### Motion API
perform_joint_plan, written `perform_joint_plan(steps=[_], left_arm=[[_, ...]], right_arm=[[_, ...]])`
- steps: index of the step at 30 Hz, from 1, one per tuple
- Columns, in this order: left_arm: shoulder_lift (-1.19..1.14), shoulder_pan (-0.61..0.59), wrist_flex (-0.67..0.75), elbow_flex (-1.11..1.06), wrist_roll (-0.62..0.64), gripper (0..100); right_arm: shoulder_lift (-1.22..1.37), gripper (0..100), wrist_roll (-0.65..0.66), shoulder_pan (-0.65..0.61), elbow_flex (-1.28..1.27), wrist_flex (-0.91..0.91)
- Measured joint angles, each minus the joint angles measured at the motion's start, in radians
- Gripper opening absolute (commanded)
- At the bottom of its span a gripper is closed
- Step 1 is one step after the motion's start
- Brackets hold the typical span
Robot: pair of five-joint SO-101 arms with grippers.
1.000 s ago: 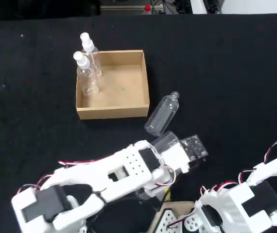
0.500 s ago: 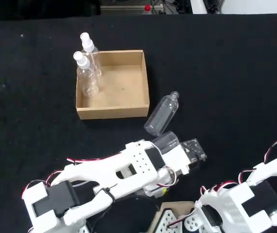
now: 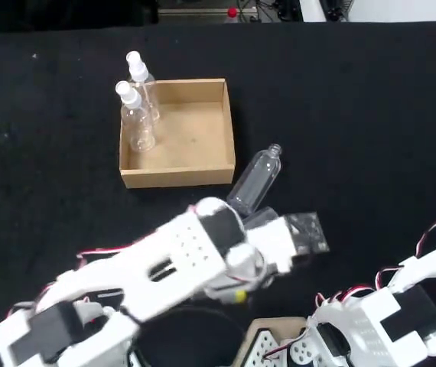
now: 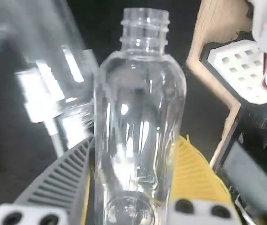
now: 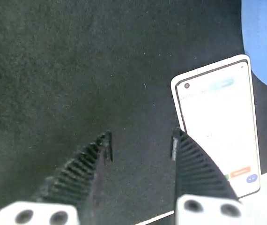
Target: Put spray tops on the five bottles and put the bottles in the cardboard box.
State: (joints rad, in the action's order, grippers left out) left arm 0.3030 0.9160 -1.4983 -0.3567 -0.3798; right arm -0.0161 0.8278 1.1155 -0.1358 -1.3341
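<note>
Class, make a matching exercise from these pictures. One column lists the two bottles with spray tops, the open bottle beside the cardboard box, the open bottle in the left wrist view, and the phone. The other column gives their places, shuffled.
Things
1. two bottles with spray tops
2. open bottle beside the cardboard box
3. open bottle in the left wrist view
4. phone

Places
A. flat on the table, near the open right gripper
B. standing inside the box
C. between the fingers of the left gripper
D. lying on its side on the table

Pairs: 1-B, 2-D, 3-C, 4-A
</note>
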Motion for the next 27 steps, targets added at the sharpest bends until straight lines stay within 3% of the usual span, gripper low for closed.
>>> perform_joint_plan(steps=[8, 13, 22, 27], left_arm=[[0.155, -0.198, -0.227, 0.227, -0.064, 11], [0.17, -0.377, -0.252, 0.249, -0.106, 11], [0.21, -0.649, -0.255, 0.121, -0.278, 11], [0.292, -0.74, -0.255, -0.051, -0.35, 11]], right_arm=[[0.0, 19.1, 0.0, -0.018, 0.0, -0.066], [0.0, 19.1, 0.0, -0.103, 0.0, -0.149], [-0.104, 19.1, -0.02, -0.256, 0.002, -0.252], [-0.199, 19.1, -0.069, -0.387, -0.029, -0.276]])
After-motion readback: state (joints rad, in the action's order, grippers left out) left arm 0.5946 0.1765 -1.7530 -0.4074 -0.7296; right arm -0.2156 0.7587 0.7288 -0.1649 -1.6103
